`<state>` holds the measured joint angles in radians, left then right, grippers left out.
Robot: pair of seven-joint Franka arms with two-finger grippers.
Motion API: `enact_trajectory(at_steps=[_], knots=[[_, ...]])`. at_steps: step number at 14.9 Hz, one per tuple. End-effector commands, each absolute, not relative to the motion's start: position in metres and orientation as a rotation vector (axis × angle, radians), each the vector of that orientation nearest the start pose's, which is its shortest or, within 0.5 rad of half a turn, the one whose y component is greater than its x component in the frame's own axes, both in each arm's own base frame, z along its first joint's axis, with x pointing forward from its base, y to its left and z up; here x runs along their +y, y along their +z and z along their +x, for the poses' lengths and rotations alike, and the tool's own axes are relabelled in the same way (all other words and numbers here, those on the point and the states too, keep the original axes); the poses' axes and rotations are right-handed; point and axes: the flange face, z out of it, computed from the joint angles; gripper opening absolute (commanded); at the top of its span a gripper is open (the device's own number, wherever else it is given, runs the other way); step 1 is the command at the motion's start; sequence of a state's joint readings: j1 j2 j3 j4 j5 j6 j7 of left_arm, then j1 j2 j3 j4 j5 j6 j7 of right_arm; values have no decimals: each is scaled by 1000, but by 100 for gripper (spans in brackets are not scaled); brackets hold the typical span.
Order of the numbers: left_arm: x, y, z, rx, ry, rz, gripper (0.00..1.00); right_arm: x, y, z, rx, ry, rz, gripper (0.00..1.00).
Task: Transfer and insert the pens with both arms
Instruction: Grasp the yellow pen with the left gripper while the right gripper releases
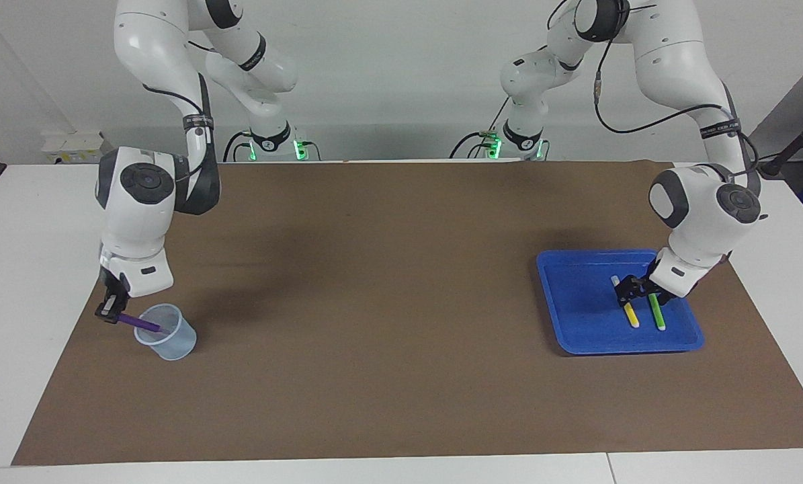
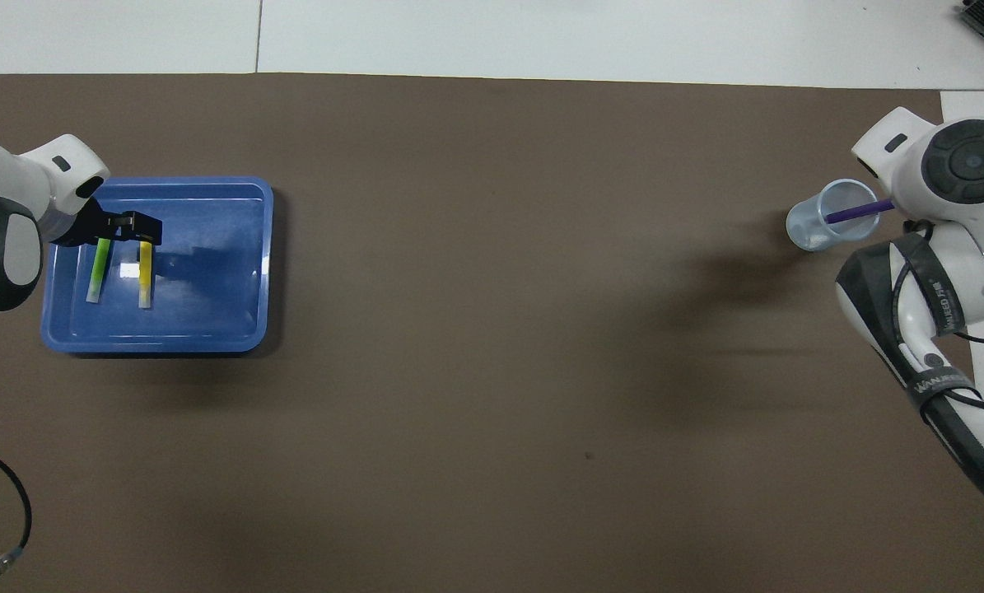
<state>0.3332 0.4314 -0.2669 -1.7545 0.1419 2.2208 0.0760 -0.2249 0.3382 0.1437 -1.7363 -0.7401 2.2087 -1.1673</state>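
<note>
Leaning into the cup (image 1: 173, 344), low in the facing view: purple pen (image 1: 136, 323). Right tool (image 1: 107, 311) at its end, grip cannot be told. Yellow pen (image 1: 630, 314) and green pen (image 1: 657, 316) lie in the tray (image 1: 576, 336), not yet moved. Left tool (image 1: 633, 290) spread wide over the yellow pen, holding nothing.

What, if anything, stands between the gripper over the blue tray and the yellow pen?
Nothing visible: the left gripper hangs open directly over the slim yellow marker pen in the blue plastic tray; the green marker pen lies beside it.
</note>
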Motion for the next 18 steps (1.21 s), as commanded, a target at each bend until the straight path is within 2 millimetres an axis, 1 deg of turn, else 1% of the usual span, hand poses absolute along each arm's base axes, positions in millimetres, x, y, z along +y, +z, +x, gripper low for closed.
enact_trajectory(at_steps=[1,3,5,7,8,9,11,12,13,15,17,18], knots=[[66,331,663,104,-100,-3105,100,-91,408,661,1708,-293,1908,78],[67,330,661,104,-88,-3105,100,-92,411,661,1701,-290,1922,82],[66,327,661,105,-112,-3106,100,-94,420,659,1686,-292,1939,83],[59,316,658,121,-156,-3107,100,-101,442,650,1648,-286,2001,85],[60,310,656,120,-174,-3108,96,-105,454,644,1627,-272,2057,86],[59,310,657,121,-202,-3107,95,-104,466,638,1626,-263,2092,89],[58,306,657,124,-199,-3109,92,-100,483,629,1625,-234,2177,91],[58,307,657,124,-201,-3109,89,-98,495,627,1610,-195,2228,96],[58,307,657,124,-201,-3109,85,-98,505,627,1594,-167,2273,99],[60,306,657,125,-198,-3107,78,-97,523,627,1552,-118,2365,100],[62,306,657,120,-198,-3107,75,-92,537,626,1464,-44,2515,100],[62,306,657,120,-198,-3107,73,-85,548,626,1425,-19,2565,100]])
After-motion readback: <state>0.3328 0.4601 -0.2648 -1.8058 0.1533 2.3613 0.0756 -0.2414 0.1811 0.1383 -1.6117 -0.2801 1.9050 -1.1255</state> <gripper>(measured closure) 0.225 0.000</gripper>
